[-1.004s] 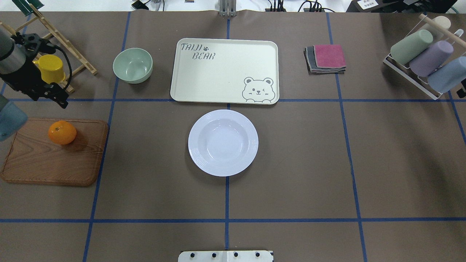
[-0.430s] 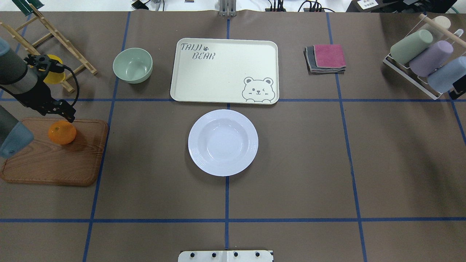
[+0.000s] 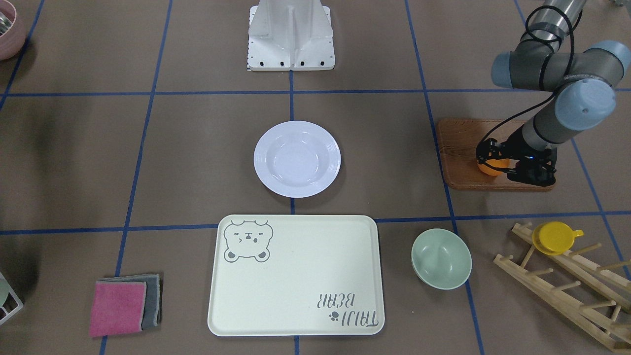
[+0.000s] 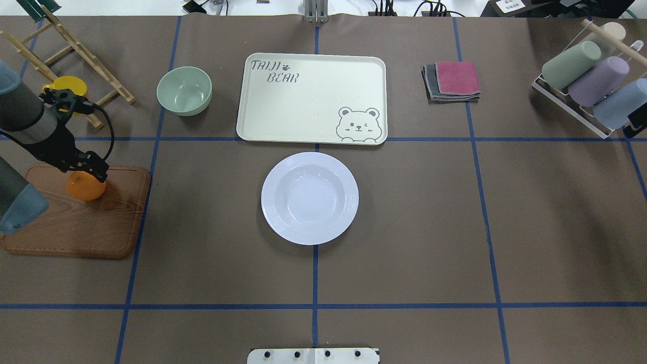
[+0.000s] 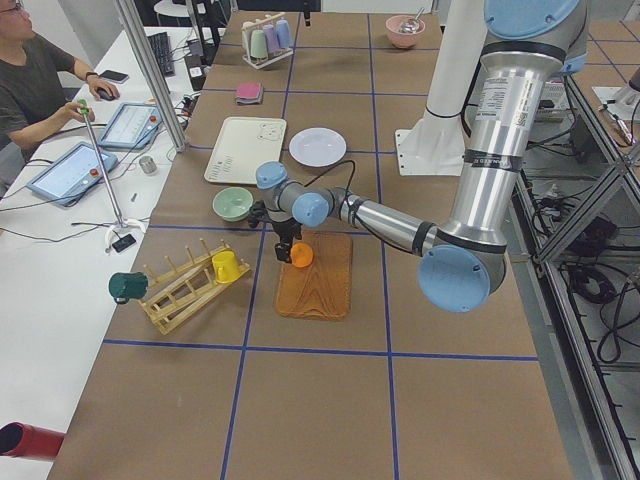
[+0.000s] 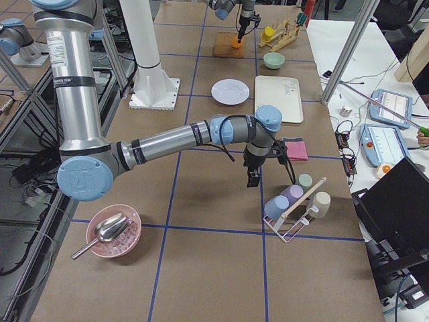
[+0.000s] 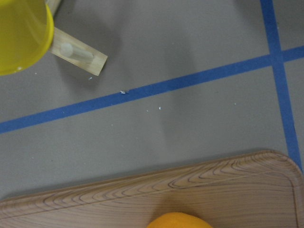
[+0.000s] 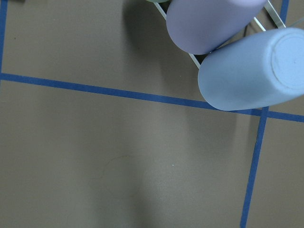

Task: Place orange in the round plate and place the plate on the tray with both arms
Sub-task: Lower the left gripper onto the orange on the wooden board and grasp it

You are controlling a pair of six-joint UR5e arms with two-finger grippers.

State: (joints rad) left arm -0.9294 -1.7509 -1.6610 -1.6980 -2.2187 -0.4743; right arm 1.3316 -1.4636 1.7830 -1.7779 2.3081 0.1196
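The orange (image 4: 87,190) sits on the far part of a brown wooden board. My left gripper (image 4: 85,170) is still above and just beyond it, coming down, and looks open, its fingers not yet around the fruit (image 3: 491,167). The left wrist view catches only the orange's top (image 7: 179,221) at its bottom edge. The white round plate (image 4: 309,198) lies empty at the table's centre. Just beyond it is the cream bear tray (image 4: 303,101), also empty. My right gripper (image 6: 253,176) hangs over bare table beside the cup rack, and it is open.
The wooden board (image 4: 76,227) lies at the left edge. Beyond it stand a wooden peg rack with a yellow cup (image 4: 70,85) and a pale-green bowl (image 4: 184,91). Folded cloths (image 4: 452,81) and a rack of cups (image 4: 586,81) are at the far right. A person (image 5: 40,80) sits at the side table.
My left gripper has moved from beside the yellow cup toward me and down, but its fingers have not yet reached the orange. The orange, plate and tray have not moved.
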